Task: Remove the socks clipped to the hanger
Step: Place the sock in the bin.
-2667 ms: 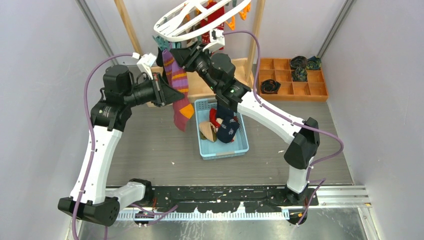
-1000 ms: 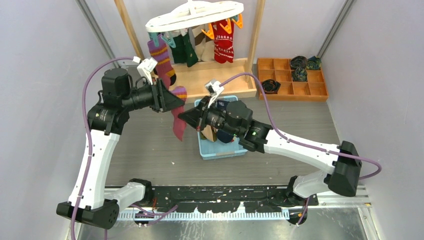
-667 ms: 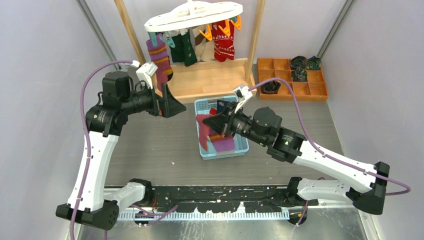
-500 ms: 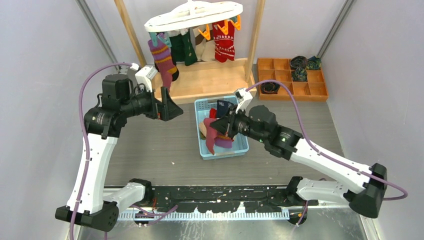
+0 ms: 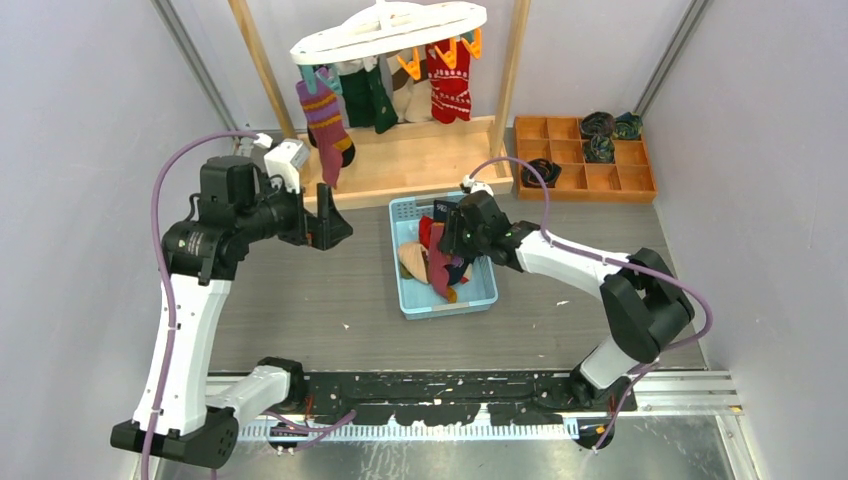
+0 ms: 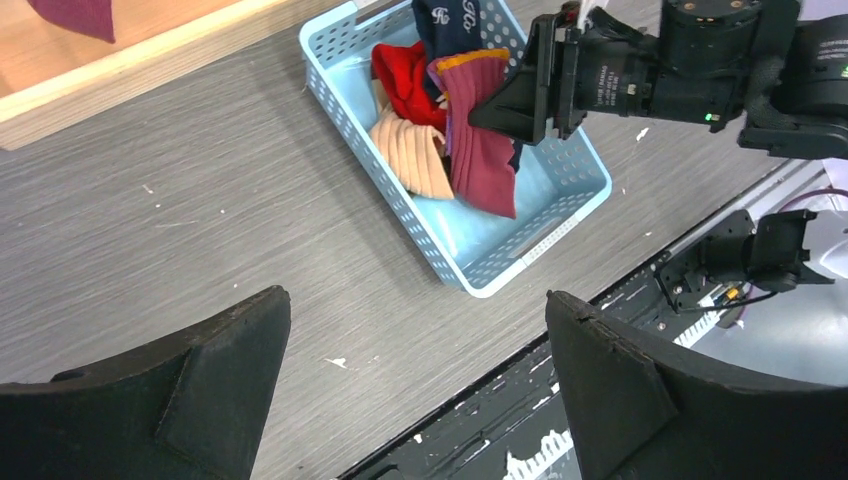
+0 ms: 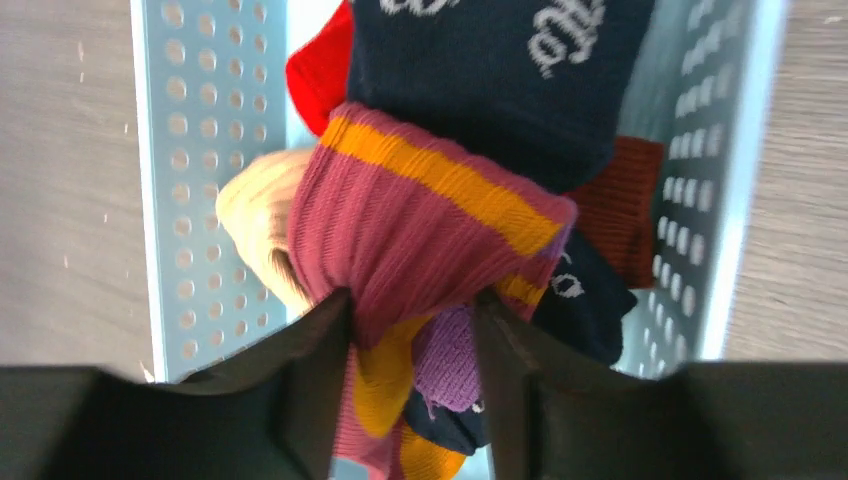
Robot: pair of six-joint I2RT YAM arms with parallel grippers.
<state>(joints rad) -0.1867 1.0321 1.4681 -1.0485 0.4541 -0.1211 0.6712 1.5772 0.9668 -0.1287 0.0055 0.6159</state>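
Grey wood-grain tabletop [image 5: 300,300] carries a light-blue perforated basket [image 5: 445,308], with the right gripper [image 7: 410,325] poised directly above it. Its fingers are parting around the maroon sock [image 7: 430,220] with orange bands (a purple patch shows between them). The fingertips sit on bunched fabric. The rest droops below the fingers into the basket and touches the loose socks [image 6: 410,150] lying there.

The left gripper [image 6: 415,310] has its jaws spread wide with nothing between them. The basket lies ahead of and below it, well apart.

Up and beyond the left gripper, the white oval hanger [image 5: 330,45] hangs inside the wooden rack [image 5: 420,165]. At least five items are clipped to it:

- purple-striped sock [image 5: 325,125], nearest the left gripper
- black sock, behind the purple-striped one
- dark green sock [image 5: 370,95], next across
- beige sock [image 5: 407,100], beyond that
- red patterned sock [image 5: 450,90], farthest across

Handling judgement: each sock appears light, limp and stretchy, and not fragile. It will fold and sag rather than hold its shape, so the pinch must gather a fold of fabric. Take hold on the leg just below the clips [image 5: 406,66], so that the pull acts on the clip instead of stretching the knit. The hanger looks free to tilt or swing under that pull.
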